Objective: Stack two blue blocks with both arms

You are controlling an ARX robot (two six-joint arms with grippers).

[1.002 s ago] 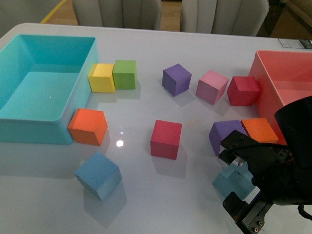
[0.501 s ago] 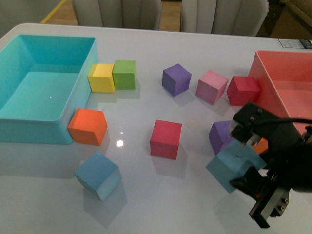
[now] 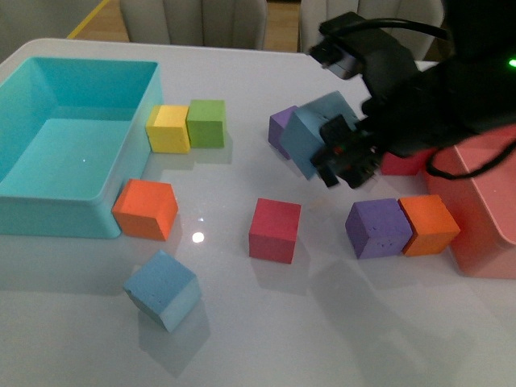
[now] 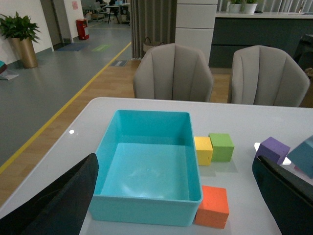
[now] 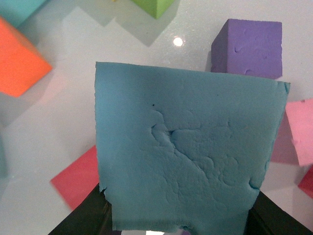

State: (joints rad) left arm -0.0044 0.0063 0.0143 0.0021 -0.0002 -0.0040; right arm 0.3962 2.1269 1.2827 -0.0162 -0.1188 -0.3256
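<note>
Your right pincer point(image 3: 332, 105) grips blue block point(image 3: 310, 133) aloft; second block point(image 3: 164, 289) on table point(image 3: 282, 330) at 7 o'clock; left pincer point(image 4: 175, 166) wide.

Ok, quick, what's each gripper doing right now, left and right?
Left gripper: open, holding nothing.
Right gripper: closed on a blue block, held up off the table.

The front view looks down from above the near edge of the white table point(image 3: 266, 339), facing the chairs point(image 3: 193, 20) beyond. The left wrist view sits lower and nearly level, facing the same way; both share the teal tray point(image 3: 48, 218) and yellow cube point(image 3: 168, 129). The right wrist view looks down, very close to a blue block point(image 5: 186, 156).
</note>
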